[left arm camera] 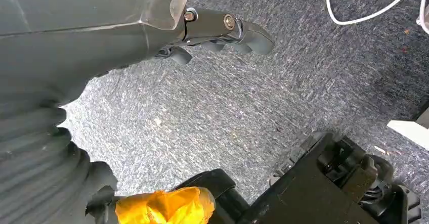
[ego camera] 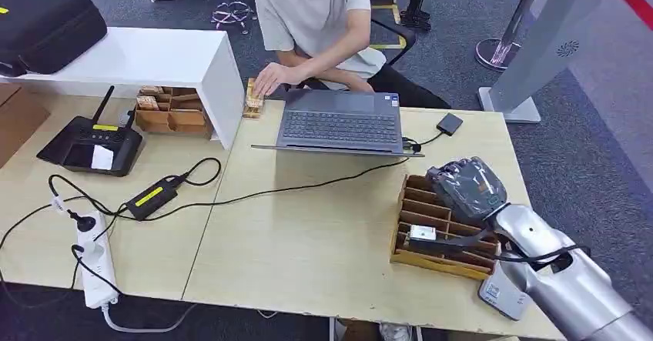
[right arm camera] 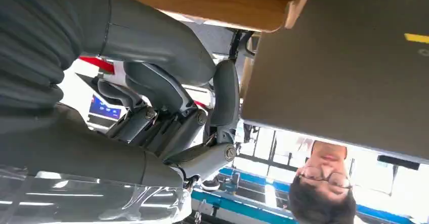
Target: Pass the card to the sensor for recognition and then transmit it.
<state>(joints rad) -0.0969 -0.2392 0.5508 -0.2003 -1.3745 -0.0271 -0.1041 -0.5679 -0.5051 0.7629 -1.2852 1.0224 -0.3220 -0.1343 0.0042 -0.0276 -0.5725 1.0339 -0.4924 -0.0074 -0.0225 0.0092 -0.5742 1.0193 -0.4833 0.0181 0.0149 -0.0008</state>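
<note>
Fingers (right arm camera: 222,97) curled above the wooden card rack (ego camera: 431,225).

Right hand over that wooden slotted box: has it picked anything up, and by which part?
Nothing seems held. The right hand hovers above the wooden rack with fingers curled around nothing. The card lies in a slot. The left hand hangs empty.
</note>
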